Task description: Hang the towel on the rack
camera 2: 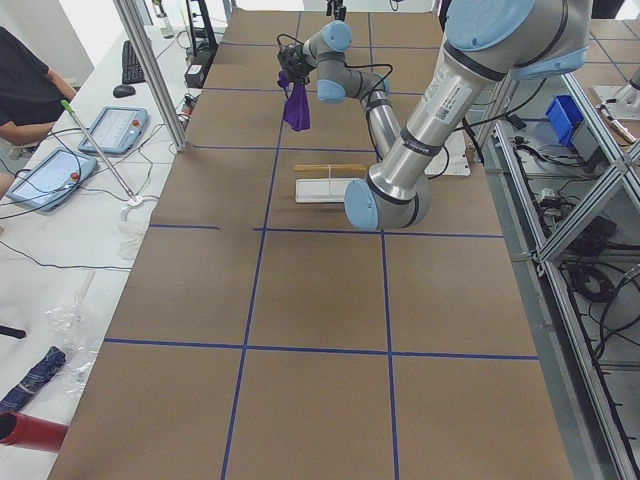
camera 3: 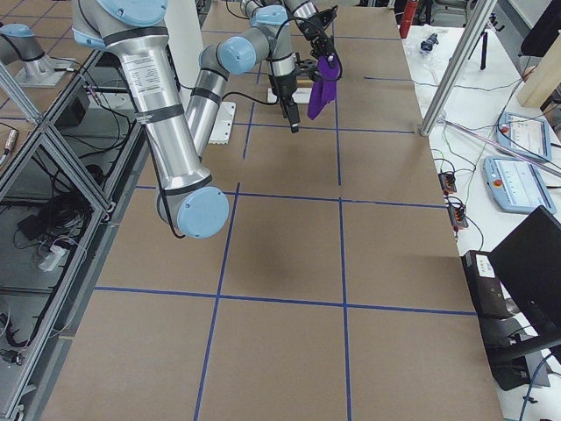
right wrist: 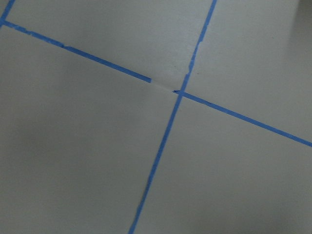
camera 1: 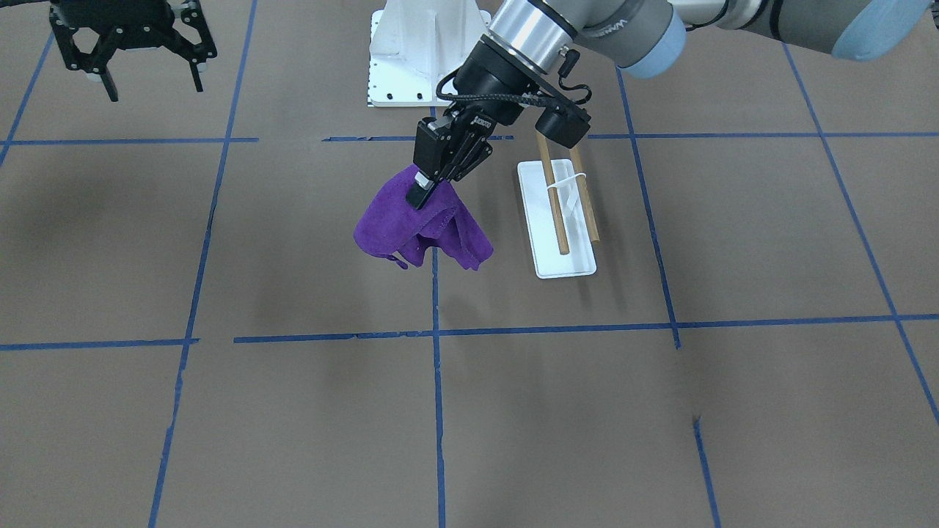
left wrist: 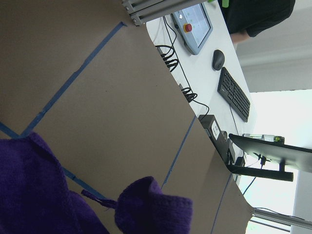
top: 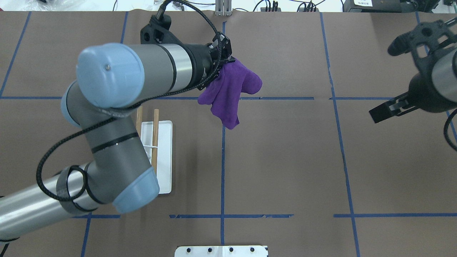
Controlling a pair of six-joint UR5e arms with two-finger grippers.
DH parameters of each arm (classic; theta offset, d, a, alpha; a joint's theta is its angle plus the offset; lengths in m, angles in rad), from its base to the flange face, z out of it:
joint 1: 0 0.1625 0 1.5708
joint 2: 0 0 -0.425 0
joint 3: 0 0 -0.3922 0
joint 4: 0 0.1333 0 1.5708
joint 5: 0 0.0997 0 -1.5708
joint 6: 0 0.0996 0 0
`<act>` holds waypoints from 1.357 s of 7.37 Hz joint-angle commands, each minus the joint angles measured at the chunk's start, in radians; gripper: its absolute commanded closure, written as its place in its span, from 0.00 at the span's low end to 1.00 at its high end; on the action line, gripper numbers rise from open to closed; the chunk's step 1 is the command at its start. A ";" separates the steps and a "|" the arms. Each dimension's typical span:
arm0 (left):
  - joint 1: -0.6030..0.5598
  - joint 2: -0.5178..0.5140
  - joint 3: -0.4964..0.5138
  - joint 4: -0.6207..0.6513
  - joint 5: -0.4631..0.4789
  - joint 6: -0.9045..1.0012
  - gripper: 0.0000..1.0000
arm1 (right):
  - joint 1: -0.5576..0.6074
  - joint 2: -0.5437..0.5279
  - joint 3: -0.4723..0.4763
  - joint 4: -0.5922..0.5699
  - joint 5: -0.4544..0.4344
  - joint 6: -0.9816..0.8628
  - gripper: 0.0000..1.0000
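Note:
My left gripper (camera 1: 425, 192) is shut on a purple towel (camera 1: 418, 229) and holds it bunched and hanging above the table. In the overhead view the towel (top: 230, 89) hangs from the left gripper (top: 225, 59), beyond and to the right of the rack. The rack (camera 1: 562, 214) has two thin wooden dowels over a white tray (camera 1: 565, 265) and is bare; in the overhead view the rack (top: 155, 135) is partly hidden by my left arm. The towel fills the lower left of the left wrist view (left wrist: 34, 195). My right gripper (camera 1: 154, 86) is open and empty, far off to the side.
A large white ribbed pedestal (camera 1: 418, 51) stands at the robot's edge of the table, well behind the left wrist. Blue tape lines cross the brown table (camera 1: 513, 411). The right wrist view shows only table and tape.

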 commanded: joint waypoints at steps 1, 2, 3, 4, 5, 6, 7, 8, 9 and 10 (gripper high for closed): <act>0.122 0.062 -0.128 0.158 0.231 -0.002 1.00 | 0.186 -0.057 -0.088 0.004 0.137 -0.177 0.00; 0.134 0.114 -0.186 0.196 0.274 -0.003 1.00 | 0.234 -0.081 -0.114 0.006 0.154 -0.251 0.00; 0.176 0.179 -0.208 0.207 0.377 -0.003 1.00 | 0.272 -0.092 -0.154 0.006 0.195 -0.291 0.00; 0.197 0.213 -0.210 0.212 0.422 -0.015 1.00 | 0.298 -0.101 -0.185 0.006 0.212 -0.293 0.00; 0.208 0.256 -0.213 0.212 0.443 -0.053 1.00 | 0.315 -0.102 -0.211 0.007 0.214 -0.294 0.00; 0.211 0.302 -0.232 0.227 0.444 -0.064 1.00 | 0.322 -0.105 -0.219 0.007 0.221 -0.294 0.00; 0.213 0.355 -0.298 0.293 0.442 -0.116 1.00 | 0.332 -0.108 -0.227 0.007 0.246 -0.294 0.00; 0.213 0.397 -0.373 0.351 0.438 -0.127 1.00 | 0.343 -0.109 -0.237 0.007 0.273 -0.294 0.00; 0.213 0.458 -0.378 0.361 0.436 -0.190 1.00 | 0.352 -0.109 -0.245 0.007 0.278 -0.293 0.00; 0.211 0.510 -0.380 0.361 0.434 -0.230 1.00 | 0.366 -0.109 -0.247 0.007 0.278 -0.293 0.00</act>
